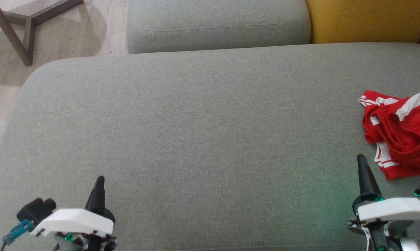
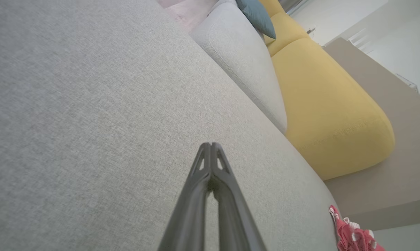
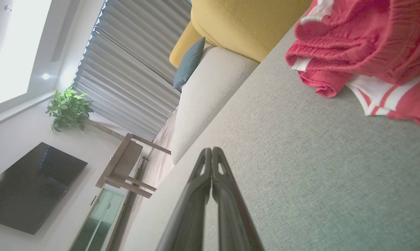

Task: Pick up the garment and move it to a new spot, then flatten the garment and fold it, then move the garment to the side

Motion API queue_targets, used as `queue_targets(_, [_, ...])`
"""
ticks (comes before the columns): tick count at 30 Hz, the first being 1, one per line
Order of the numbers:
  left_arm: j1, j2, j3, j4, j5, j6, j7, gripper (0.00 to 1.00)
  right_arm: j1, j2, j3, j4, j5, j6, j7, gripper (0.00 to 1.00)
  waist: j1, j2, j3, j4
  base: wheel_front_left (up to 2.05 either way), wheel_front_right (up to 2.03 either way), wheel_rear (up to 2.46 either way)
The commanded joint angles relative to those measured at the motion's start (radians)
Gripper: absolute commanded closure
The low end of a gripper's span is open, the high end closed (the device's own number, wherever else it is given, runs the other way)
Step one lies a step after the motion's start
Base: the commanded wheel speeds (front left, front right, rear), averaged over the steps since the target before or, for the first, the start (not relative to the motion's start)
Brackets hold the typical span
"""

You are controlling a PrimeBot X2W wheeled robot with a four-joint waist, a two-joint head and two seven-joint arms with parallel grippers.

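the left gripper [image 1: 99, 184] hangs low over the grey seat cushion [image 1: 196, 132], its two dark fingers pressed together with nothing between them. the right gripper [image 1: 363, 167] hangs over the same cushion, its fingers likewise pressed tip to tip and holding nothing. the red garment [image 1: 401, 136], trimmed in white stripes, lies crumpled in a heap on the cushion just ahead of the right gripper and to its right, near the fingertips but not touching them. it is well apart from the left gripper, far off to that gripper's right. farther ahead, between the two grippers, a second grey cushion [image 1: 216, 24] butts against the seat. a yellow cushion [image 1: 366, 19] sits beside it, beyond the garment. ahead and to the left of the left gripper, dark wooden table legs [image 1: 16, 35] stand on the pale floor [image 1: 91, 31].
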Motion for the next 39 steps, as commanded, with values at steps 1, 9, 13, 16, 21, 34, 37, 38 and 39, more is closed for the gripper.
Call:
queue_targets(1, [-0.064,0.004,0.04,-0.023,-0.031,-0.013,0.006,1.0,-0.06,-0.021,0.006,-0.025,0.035,0.004,0.002,1.0,0.0,-0.0001,0.0,0.0,0.0,0.0,0.0])
queue_targets(9, [-0.077,-0.007,0.069,-0.015,-0.119,-0.038,0.027,1.0,-0.075,-0.022,0.0,-0.009,0.127,0.004,0.007,1.0,0.0,-0.0001,0.001,0.002,0.0,0.0,0.0])
queue_targets(13, [-0.083,-0.013,0.083,-0.01,-0.163,-0.051,0.038,1.0,-0.082,-0.022,-0.003,0.0,0.173,0.004,0.009,1.0,0.0,-0.0001,0.001,0.002,0.0,0.0,0.0])
queue_targets(16, [-0.088,-0.017,0.095,-0.007,-0.195,-0.06,0.046,1.0,-0.087,-0.022,-0.006,0.006,0.207,0.004,0.011,1.0,0.0,-0.0001,0.001,0.003,0.0,0.0,0.0])
queue_targets(21, [-0.096,-0.024,0.113,-0.002,-0.25,-0.076,0.06,1.0,-0.096,-0.022,-0.01,0.017,0.265,0.005,0.014,1.0,0.0,-0.0001,0.001,0.004,0.0,0.0,0.0])
queue_targets(34, [-0.116,-0.043,0.162,0.013,-0.392,-0.116,0.097,1.0,-0.12,-0.022,-0.022,0.045,0.413,0.005,0.022,1.0,0.0,-0.0001,0.002,0.006,0.0,0.0,0.0])
queue_targets(37, [-0.121,-0.047,0.174,0.016,-0.425,-0.125,0.105,1.0,-0.126,-0.022,-0.025,0.051,0.447,0.006,0.024,1.0,0.0,-0.0001,0.002,0.006,0.0,0.0,0.0])
queue_targets(38, [-0.123,-0.049,0.177,0.017,-0.436,-0.129,0.108,1.0,-0.128,-0.022,-0.026,0.053,0.459,0.006,0.025,1.0,0.0,-0.0001,0.003,0.006,0.0,0.0,0.0])
queue_targets(39, [-0.124,-0.05,0.181,0.018,-0.447,-0.132,0.111,1.0,-0.13,-0.022,-0.027,0.055,0.47,0.006,0.025,1.0,0.0,-0.0001,0.003,0.007,0.0,0.0,0.0])
